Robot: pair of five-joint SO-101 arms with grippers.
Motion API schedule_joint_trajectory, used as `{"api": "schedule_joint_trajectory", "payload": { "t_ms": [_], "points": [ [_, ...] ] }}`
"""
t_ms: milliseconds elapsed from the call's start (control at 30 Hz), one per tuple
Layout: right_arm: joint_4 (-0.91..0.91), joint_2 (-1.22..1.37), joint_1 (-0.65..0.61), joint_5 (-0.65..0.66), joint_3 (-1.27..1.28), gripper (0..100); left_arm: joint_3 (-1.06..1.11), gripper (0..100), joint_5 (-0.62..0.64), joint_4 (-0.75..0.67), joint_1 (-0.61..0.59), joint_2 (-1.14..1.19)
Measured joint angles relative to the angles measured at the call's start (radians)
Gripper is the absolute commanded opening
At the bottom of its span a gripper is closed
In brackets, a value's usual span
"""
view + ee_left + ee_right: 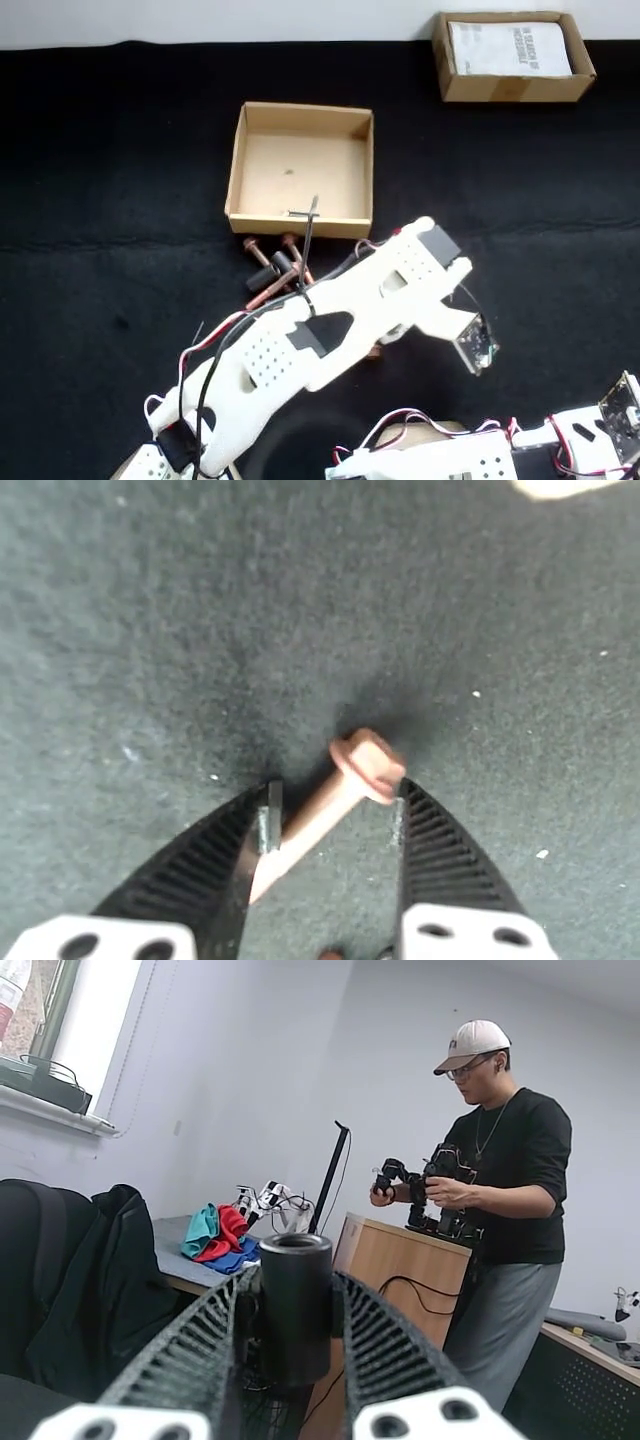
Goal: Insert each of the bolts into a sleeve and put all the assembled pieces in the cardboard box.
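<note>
Now | left gripper (334, 800) fingers parted astride bolt (366, 764) | right gripper (292, 1282) fingers clamped on black sleeve (295, 1320)

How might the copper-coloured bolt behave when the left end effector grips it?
The bolt looks like rigid metal, so it probably won't bend. Its round shank may roll or pivot, as it lies slanted between the fingers. The soft cloth should damp sliding.

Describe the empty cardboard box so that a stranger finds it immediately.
On the black table, look at the middle, just beyond the small pile of bolts and sleeves. The cardboard box there is square with a bare floor, whereas the other box, in the far corner, holds a printed sheet.
</note>
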Motion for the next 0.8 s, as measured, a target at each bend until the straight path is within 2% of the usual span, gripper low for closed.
{"api": "schedule_joint_trajectory", "payload": {
  "t_ms": [33, 500, 633, 800],
  "points": [
    [0.000, 0.000, 0.000, 0.000, 0.000, 0.8, -0.014, 0, 0.000, 0.002, 0.000, 0.011],
    [0.000, 0.000, -0.002, 0.000, 0.000, 0.8, -0.114, 1, 0.011, 0.000, 0.000, 0.025],
    [0.000, 0.000, -0.081, -0.034, 0.000, 0.8, -0.144, 1, 0.117, -0.005, -0.002, -0.084],
    [0.000, 0.000, -0.261, -0.101, 0.000, 0.8, -0.149, 1, 0.385, -0.002, -0.012, -0.293]
  ]
}}
